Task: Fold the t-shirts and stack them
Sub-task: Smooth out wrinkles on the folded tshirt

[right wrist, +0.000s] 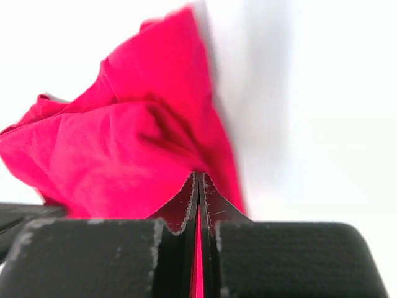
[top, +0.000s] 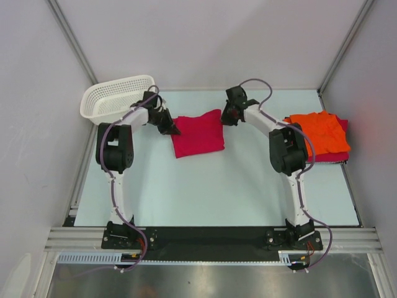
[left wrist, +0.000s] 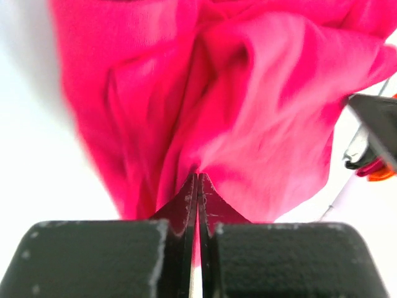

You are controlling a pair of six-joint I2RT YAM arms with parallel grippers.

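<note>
A crimson t-shirt (top: 197, 133) lies folded near the middle back of the table, held at two corners. My left gripper (top: 175, 130) is shut on its left edge, and red cloth (left wrist: 236, 112) fills that wrist view above the closed tips (left wrist: 198, 180). My right gripper (top: 224, 117) is shut on its upper right corner; the cloth (right wrist: 130, 149) bunches to the left of the closed tips (right wrist: 199, 180). An orange t-shirt (top: 319, 132) lies on another crimson t-shirt (top: 340, 156) at the right edge.
A white mesh basket (top: 116, 97) stands at the back left, just behind the left arm. White walls close in the table (top: 205, 192) on three sides. The arm bases sit on the dark rail at the near edge.
</note>
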